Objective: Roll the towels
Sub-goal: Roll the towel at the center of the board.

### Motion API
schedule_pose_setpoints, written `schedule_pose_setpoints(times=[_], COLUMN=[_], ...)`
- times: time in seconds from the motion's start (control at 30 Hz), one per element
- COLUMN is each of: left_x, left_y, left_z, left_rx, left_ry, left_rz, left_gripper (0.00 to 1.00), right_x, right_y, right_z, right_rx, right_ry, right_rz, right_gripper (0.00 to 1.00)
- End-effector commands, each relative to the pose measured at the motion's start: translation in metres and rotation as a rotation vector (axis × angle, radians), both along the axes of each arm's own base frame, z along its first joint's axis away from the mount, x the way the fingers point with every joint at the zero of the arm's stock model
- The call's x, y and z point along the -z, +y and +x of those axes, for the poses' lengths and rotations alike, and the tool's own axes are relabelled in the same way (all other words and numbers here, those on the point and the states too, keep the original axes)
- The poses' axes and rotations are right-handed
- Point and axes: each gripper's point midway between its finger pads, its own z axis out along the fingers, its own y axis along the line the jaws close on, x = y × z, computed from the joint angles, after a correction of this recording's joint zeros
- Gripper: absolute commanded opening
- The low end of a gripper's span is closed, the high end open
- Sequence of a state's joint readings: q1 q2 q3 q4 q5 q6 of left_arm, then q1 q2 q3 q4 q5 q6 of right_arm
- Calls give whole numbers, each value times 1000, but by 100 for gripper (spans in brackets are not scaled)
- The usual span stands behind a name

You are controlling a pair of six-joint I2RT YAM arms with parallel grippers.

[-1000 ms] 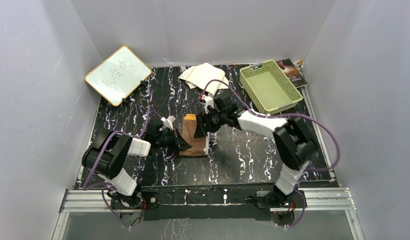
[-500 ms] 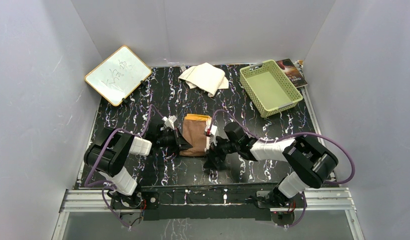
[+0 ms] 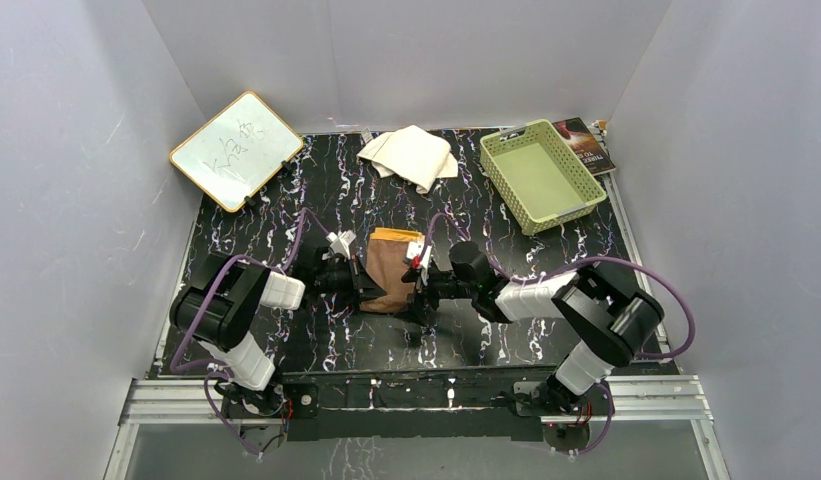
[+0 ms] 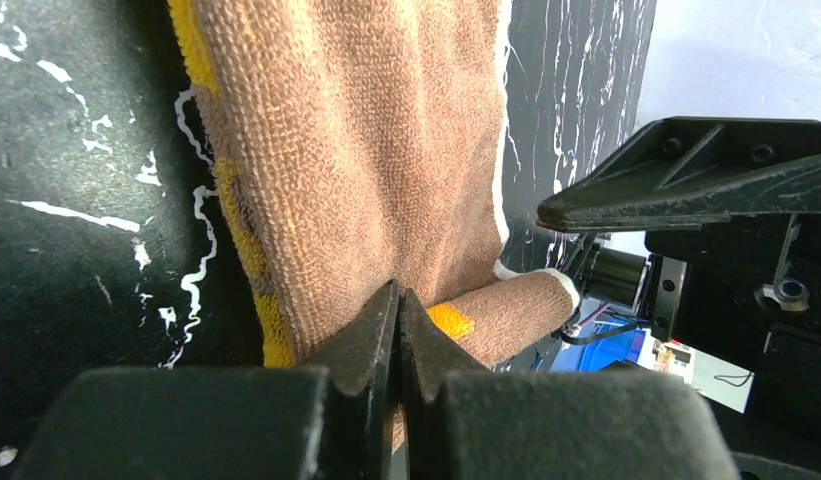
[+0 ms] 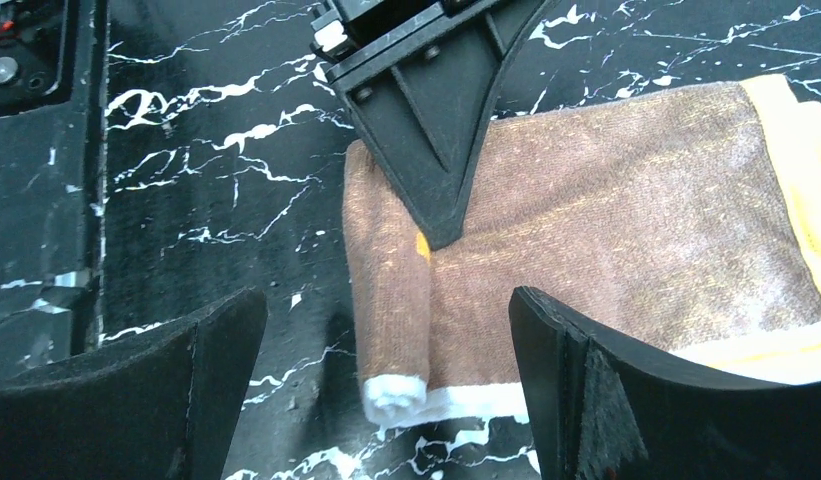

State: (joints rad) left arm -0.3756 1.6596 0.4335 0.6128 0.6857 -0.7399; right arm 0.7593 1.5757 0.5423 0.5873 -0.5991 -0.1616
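Note:
The bear towel [image 3: 391,268] lies brown back up at the table's middle, its near end rolled into a short roll [image 5: 388,310]. My left gripper [image 3: 364,284] is shut on the towel's left edge right at the roll [image 4: 398,296]. My right gripper [image 3: 419,292] is open at the towel's right side, low over the table, its fingers either side of the roll's white-edged end [image 5: 386,300], not touching it. The towel takes up the middle of the left wrist view [image 4: 356,150]. The cream-white towel [image 3: 411,155] lies crumpled at the back, apart from both grippers.
A whiteboard [image 3: 236,150] leans at the back left. A green basket [image 3: 539,172] stands at the back right with a book [image 3: 586,145] behind it. Grey walls close in the black marbled table [image 3: 286,210] on three sides.
My right arm swung from the towel's far end round to the near right, then moved in to the roll's right end, open. My left gripper kept its hold and place.

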Motion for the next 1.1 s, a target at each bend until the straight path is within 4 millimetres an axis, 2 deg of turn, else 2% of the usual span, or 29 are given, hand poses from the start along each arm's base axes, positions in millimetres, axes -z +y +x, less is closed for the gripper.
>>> schedule_pose_setpoints(times=[0.0,0.07,0.2,0.3,0.43,0.57,0.6,0.63,0.7,0.73,0.93,1.07], left_x=[40,41,43,43,45,44,44,43,42,42,32,11], left_y=[17,17,18,19,20,20,20,20,21,21,23,22], left_z=[-24,-25,-25,-26,-27,-26,-26,-25,-24,-24,-18,-4], left_rx=[9,12,15,12,11,13,15,16,16,15,-8,-29], left_ry=[102,104,109,112,118,119,118,117,116,115,94,45], left_rz=[144,147,153,155,159,164,167,170,179,183,197,191], left_gripper=[0,0,0,0,0,0,0,0,0,0,0,0], right_x=[-16,-12,0,8,13,5,0,3,7,8,8,5], right_y=[13,16,22,21,17,12,11,11,12,13,12,9], right_z=[15,15,9,4,-2,2,5,6,9,9,16,27], right_rx=[0,-12,-62,-80,-85,-56,-50,-53,-67,-73,-39,-1], right_ry=[-130,-122,-74,-47,-22,32,48,81,130,152,264,457], right_rz=[83,86,73,65,62,123,145,148,151,153,194,249], right_gripper=[90,86,68,54,39,35,31,25,6,0,0,0])
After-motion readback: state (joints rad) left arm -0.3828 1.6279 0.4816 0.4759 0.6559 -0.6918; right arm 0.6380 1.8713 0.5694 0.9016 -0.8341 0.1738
